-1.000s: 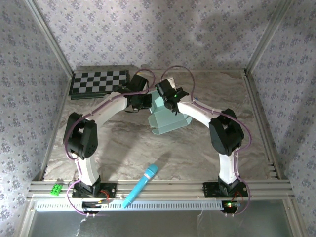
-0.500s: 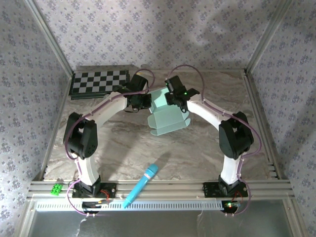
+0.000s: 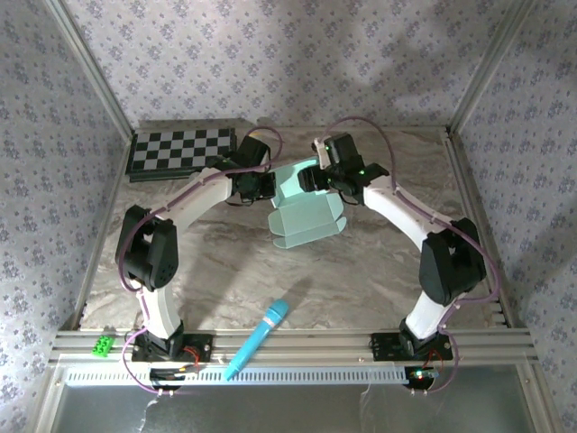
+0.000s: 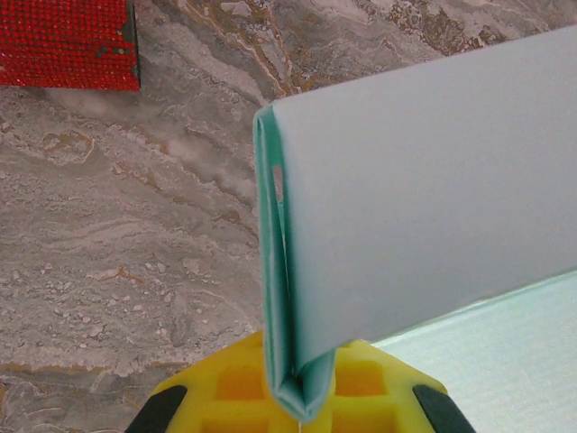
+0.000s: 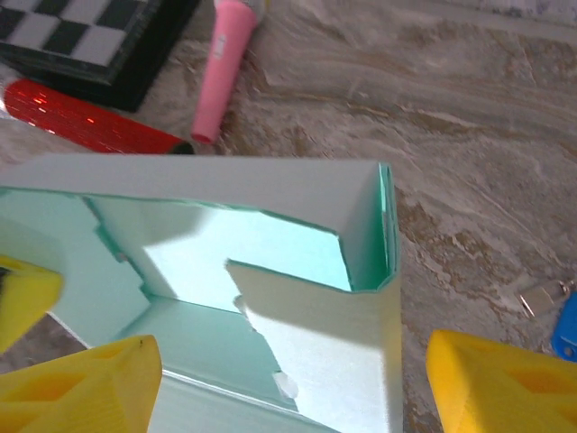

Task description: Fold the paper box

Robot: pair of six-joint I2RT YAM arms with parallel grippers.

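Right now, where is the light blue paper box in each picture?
Top external: the paper box is in the middle, toward the back.
Left wrist: it covers the right side, folded edge down the centre.
Right wrist: it spreads across the lower middle, inside showing.
Shared landmark: the marbled table under it.

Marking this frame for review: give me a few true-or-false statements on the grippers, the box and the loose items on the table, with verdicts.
1. The left gripper is shut on an edge of the paper box. True.
2. The right gripper is clamped on the box. False: its jaws stand open, one finger on either side of the box's corner.
3. The blue microphone lies on the checkerboard. False: it lies by the table's near edge, and the checkerboard is at the back left.
4. A pink object lies near the checkerboard. True.
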